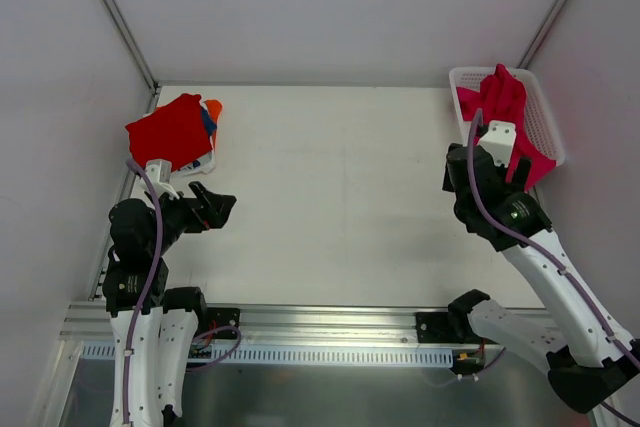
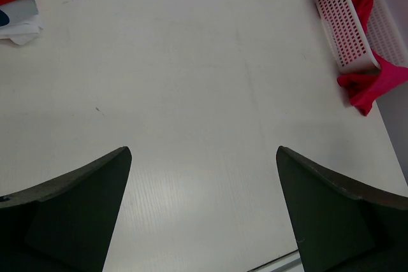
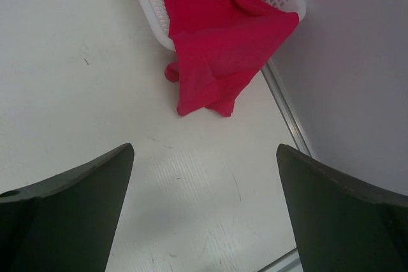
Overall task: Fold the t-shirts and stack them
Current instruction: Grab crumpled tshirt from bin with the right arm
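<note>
Up at 2 o'clock on the table [image 1: 330, 197], the pink shirt [image 1: 503, 97] sits bunched up in the white basket [image 1: 548, 122]. Part of it hangs over the basket's near rim & drops down to the table. In the R wrist view that loose end lies on the table in a soft heap, touching the basket's side.

Over at 10 o'clock is the pile. The red shirt [image 1: 170, 130] lies flat on top, turned a bit like a diamond. Bits of orange cloth [image 1: 213, 107], blue cloth [image 1: 208, 125] & white cloth [image 1: 203, 162] peek out from under it on its 3 o'clock side. The pile & the basket are well apart, w/ bare table between them.

The right gripper [image 3: 204, 154] hangs near the basket, at the basket's 7 o'clock side, & points at the pink shirt. Its fingers are spread wide apart w/ nothing between them. It does not touch the shirt.

The left gripper [image 2: 203, 154] is near the pile, at the pile's 5 o'clock side. It points toward 3 o'clock, out across the table. Its fingers are spread wide apart too, w/ only bare table showing between them.
</note>
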Available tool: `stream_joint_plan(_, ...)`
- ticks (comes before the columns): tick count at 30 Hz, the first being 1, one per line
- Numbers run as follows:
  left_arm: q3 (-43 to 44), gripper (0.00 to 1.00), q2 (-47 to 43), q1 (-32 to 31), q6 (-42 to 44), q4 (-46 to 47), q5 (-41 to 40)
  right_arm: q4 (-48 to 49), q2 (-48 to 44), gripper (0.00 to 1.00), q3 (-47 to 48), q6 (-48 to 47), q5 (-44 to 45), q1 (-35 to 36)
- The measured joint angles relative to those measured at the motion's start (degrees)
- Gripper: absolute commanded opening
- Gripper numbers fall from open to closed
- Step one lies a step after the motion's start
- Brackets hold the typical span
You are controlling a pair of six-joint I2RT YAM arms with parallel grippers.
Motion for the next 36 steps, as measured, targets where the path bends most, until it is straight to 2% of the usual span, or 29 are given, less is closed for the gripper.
stream_joint_plan(4, 0.00, 0.99, -0.04, 0.00, 0.00, -0.02, 0.00, 0.00, 1.57, 1.00, 0.28, -0.52, -0.24, -0.13)
stream_joint_plan(7, 0.00, 0.99, -0.31, 0.00, 0.00, -0.07, 0.02, -0.44, 6.43, 0.99, 3.58, -1.46, -1.55, -2.27)
stream_joint_plan(10, 0.00, 0.99, -0.63, 0.00, 0.00, -0.13, 0.02, -0.50, 14.58, 0.99, 11.08, -2.71, -6.05, -8.44)
stream_joint_plan(15, 0.00, 0.99, -0.98, 0.00, 0.00, -0.31, 0.04, 0.85, 32.81, 0.99, 28.87, -5.11, -12.00, -18.95)
stream_joint_plan(21, 0.00, 0.99, -1.14, -0.70, 0.00, -0.37, 0.07, 1.64, 50.27, 0.99, 43.91, -6.21, -19.02, -27.82)
stream_joint_plan(32, 0.00, 0.99, 0.22, -0.72, 0.02, -0.44, 0.15, 3.56, 77.05, 1.00, 69.18, -10.60, -24.90, -33.86)
stream_joint_plan(36, 0.00, 0.99, 1.40, -0.72, 0.00, -0.48, 0.13, 6.60, 81.68, 0.99, 70.93, -11.78, -24.83, -35.78)
